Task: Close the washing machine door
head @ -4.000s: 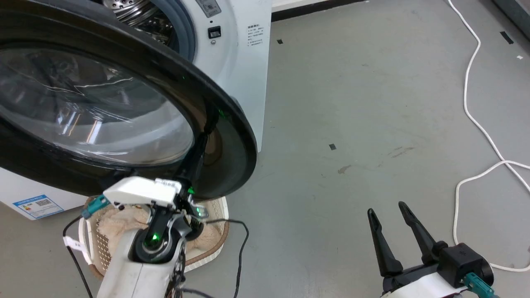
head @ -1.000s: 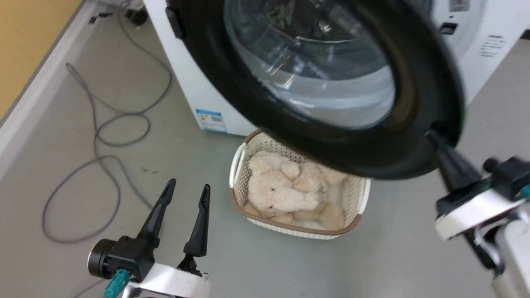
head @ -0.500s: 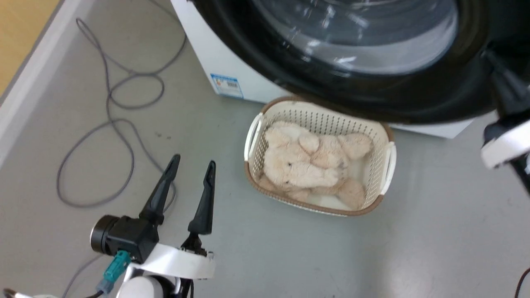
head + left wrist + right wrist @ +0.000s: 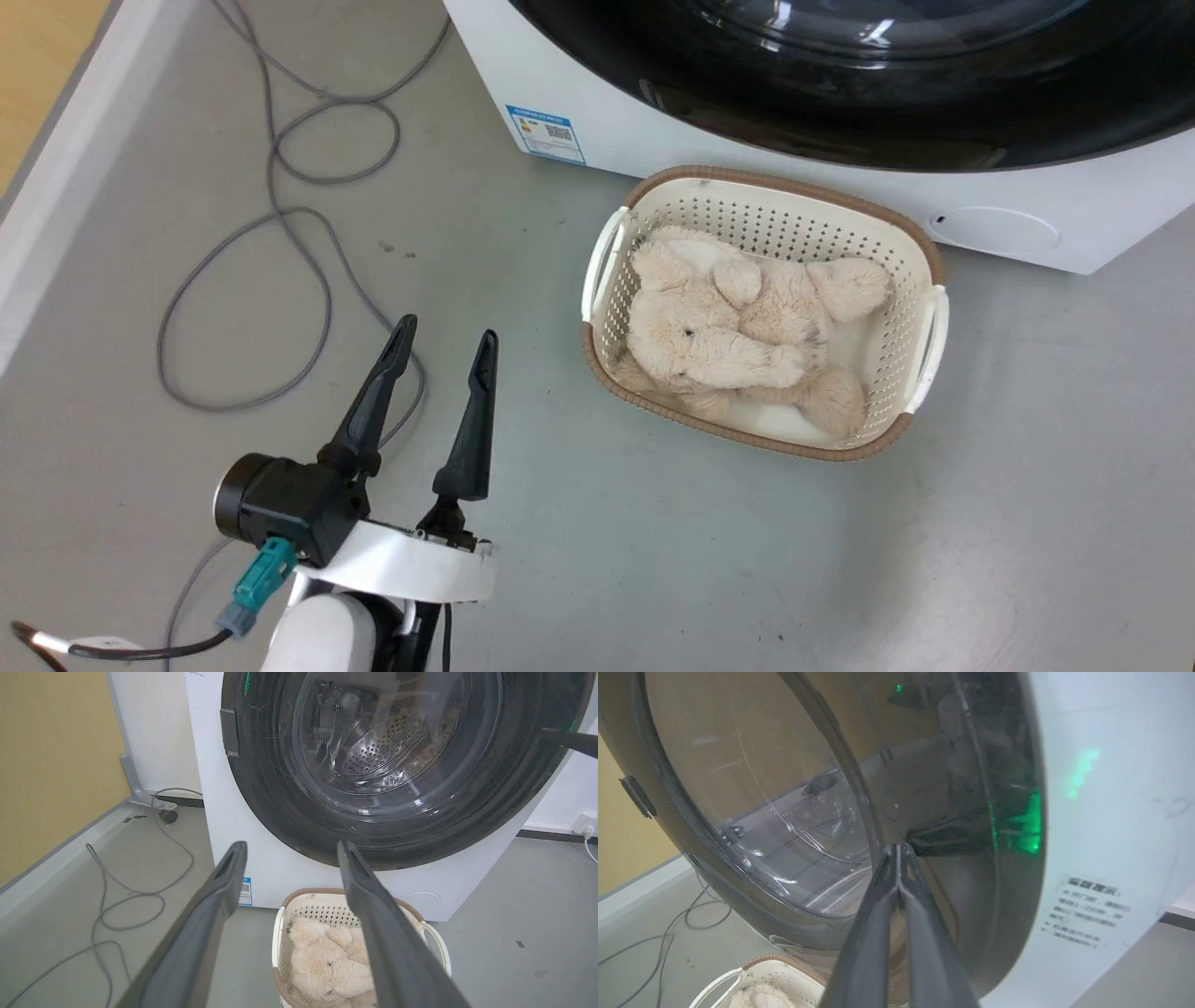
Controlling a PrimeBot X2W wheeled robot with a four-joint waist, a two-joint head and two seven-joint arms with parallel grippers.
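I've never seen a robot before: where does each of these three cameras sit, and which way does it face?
Head view: on the head, looking down at the floor, the basket and the washing machine; the left gripper shows, open.
Left wrist view: on that wrist, looking along its spread fingers at the washing machine door.
Right wrist view: on that wrist, close against the door; the right gripper shows, fingers shut together.
Head and left wrist views share the basket with its plush toy.
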